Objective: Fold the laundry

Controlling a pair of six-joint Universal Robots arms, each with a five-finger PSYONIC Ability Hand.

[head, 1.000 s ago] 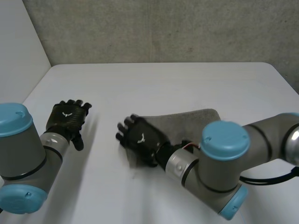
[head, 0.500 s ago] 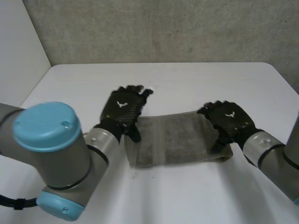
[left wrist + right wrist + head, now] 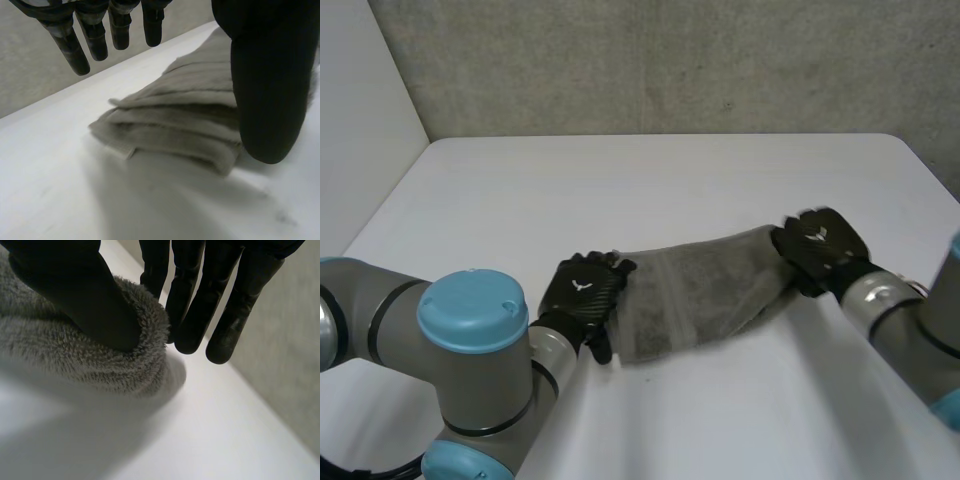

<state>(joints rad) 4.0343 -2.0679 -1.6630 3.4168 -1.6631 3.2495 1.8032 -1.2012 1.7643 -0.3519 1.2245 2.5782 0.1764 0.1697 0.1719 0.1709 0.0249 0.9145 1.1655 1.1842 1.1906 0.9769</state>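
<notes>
Towel [image 3: 705, 290] end between right hand [image 3: 820, 245] fingers [image 3: 192, 325], thumb [image 3: 85, 300].

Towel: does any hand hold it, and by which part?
The right hand pinches the towel at one end, between thumb and fingers; the left hand is only open beside the other end.

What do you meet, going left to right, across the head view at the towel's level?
Light-blue round arm cap → black left hand → folded grey fluffy towel → black right hand.
</notes>
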